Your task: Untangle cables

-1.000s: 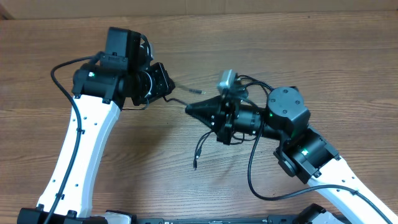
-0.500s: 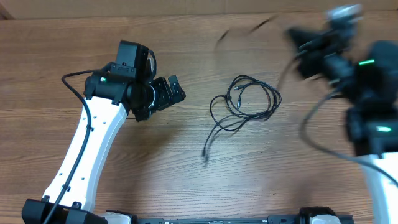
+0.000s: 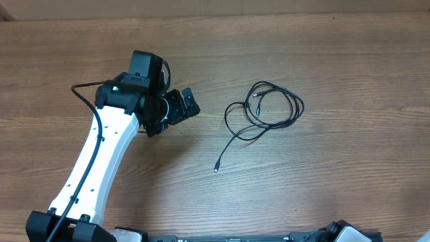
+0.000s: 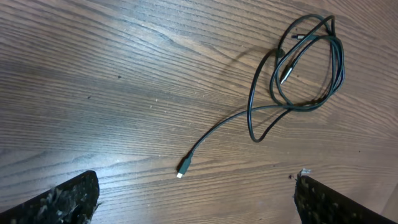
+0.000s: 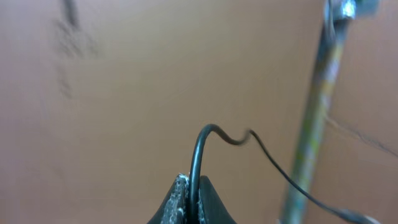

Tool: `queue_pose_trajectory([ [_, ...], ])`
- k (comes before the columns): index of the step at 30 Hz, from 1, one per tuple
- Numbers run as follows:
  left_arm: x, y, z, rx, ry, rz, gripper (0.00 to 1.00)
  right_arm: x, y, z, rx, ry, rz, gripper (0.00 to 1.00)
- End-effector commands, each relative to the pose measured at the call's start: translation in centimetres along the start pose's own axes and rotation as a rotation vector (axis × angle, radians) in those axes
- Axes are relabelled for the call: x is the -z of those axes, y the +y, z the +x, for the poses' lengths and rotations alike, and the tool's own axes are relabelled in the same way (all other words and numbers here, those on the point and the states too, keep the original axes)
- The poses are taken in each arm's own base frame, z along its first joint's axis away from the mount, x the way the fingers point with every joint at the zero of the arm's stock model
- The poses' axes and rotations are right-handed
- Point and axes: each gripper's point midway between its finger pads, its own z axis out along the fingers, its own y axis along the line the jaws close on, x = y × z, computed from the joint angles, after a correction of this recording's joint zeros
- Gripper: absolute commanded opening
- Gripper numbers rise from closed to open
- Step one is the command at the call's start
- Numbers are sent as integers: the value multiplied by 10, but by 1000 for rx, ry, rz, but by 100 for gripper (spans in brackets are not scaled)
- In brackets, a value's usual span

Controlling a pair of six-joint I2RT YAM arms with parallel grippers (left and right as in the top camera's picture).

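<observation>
Quick update, going left to right. The left claw point(image 3: 185, 107) has just let go: a second ago it was pinched on a thin cord running across to the right claw, and now its jaws are wide apart with nothing in them, hovering over bare table point(image 3: 336, 181).

To its right, the loose cord point(image 4: 340, 62) has dropped flat on the wood. It lies in a messy double loop with one long tail running down-left to a plug point(image 4: 182, 172). The loop crosses itself a few times, and I can't tell if that's a real knot or just overlap.

The right arm was nose to nose with the left a second ago and has since whipped clean out of the overhead shot. Its wrist view shows the right claw point(image 5: 189, 196) clenched on the held cord point(image 5: 200, 149), which arcs up and trails off right against a blurry tan background.

So I reckon the two cords are now apart, which is most of the job.

Nothing sits between the left claw and the loop. The only other thing is a smeared pole-ish shape point(image 5: 317, 93) near the held cord, and I can't tell what it is.
</observation>
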Motion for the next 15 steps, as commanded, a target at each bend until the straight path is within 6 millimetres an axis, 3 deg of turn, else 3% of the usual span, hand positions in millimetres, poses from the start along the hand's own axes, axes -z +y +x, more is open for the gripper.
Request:
queue_pose_trajectory([
  [1, -1, 0, 1, -12, -6, -10, 100, -40, -63, 72, 108, 198, 190, 4],
  [3, -1, 1, 1, -11, -6, -14, 100, -52, -106, 123, 162, 350, 348, 4],
  [7, -1, 3, 0, -11, -14, -26, 100, -53, -175, 192, 200, 546, 563, 4],
  [10, -1, 4, -1, -11, -17, -30, 100, -47, -218, 232, 177, 623, 646, 4],
  [13, 0, 8, -3, -11, -32, -52, 100, -32, -263, 249, 158, 627, 725, 4],
  [15, 0, 8, -4, -11, -34, -54, 99, -20, -290, 239, 164, 575, 782, 4],
])
